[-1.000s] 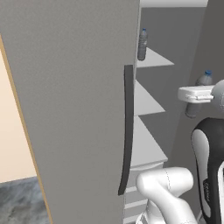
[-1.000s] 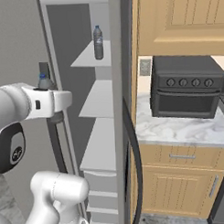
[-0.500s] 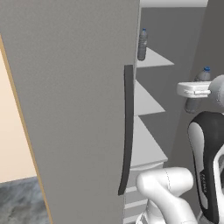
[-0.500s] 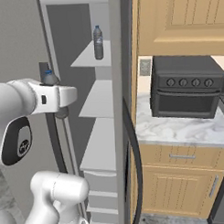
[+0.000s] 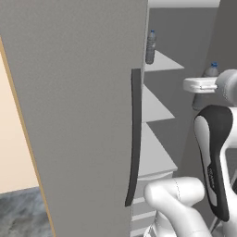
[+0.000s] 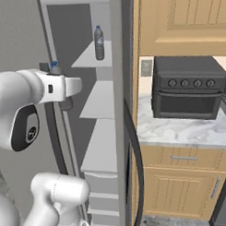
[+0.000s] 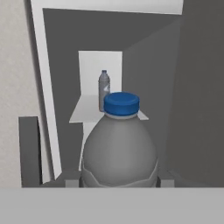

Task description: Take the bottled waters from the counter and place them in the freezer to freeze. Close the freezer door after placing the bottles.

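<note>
A: Where are the bottles?

B: One bottle [image 6: 99, 42] stands upright on the top shelf [image 6: 92, 57] inside the freezer [image 6: 82, 116]. The other, the held bottle [image 7: 119, 146], sits in the gripper [image 7: 119, 177], cap up, in front of the open compartment.

A: And the fingers?

B: Pinching the held bottle by its body, one on each side. From the left base it peeks up behind the white hand, blue cap showing.

A: The door?

B: The door [image 5: 74, 115] stands swung wide open, its dark handle [image 5: 134, 139] facing the left base camera.

A: The counter?

B: The counter [image 6: 180, 131] lies to the right of the fridge, with a toaster oven [image 6: 188, 87] on it.
</note>
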{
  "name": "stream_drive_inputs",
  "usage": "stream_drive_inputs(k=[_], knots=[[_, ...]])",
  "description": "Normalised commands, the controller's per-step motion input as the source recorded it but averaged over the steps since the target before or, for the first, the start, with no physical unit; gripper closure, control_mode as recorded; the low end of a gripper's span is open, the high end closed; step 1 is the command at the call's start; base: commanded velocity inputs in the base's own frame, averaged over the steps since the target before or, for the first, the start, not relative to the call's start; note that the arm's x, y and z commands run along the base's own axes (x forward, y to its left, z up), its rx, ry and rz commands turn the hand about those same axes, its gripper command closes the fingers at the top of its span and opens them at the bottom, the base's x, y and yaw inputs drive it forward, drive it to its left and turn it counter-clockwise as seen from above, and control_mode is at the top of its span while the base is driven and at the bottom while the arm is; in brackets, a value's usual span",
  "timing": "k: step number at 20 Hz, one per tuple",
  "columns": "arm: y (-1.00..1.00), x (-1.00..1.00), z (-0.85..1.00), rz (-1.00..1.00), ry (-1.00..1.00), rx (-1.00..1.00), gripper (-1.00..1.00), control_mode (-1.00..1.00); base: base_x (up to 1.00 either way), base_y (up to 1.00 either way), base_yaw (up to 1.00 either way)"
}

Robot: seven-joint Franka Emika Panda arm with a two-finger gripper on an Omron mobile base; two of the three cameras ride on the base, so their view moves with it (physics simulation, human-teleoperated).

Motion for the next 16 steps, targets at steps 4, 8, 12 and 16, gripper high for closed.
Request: stream_drive_inputs(k=[4,8,12,16], knots=[[0.00,0.42,0.05,-0.01,0.00,0.00,1.00,-1.00,0.00,0.00,0.00],[0.00,0.37,0.04,0.00,0.00,0.00,1.00,-1.00,0.00,0.00,0.00],[-0.07,0.40,0.03,0.00,0.00,0.00,1.00,-1.00,0.00,0.00,0.00],[-0.05,0.44,0.02,0.00,0.00,0.00,1.00,-1.00,0.00,0.00,0.00]])
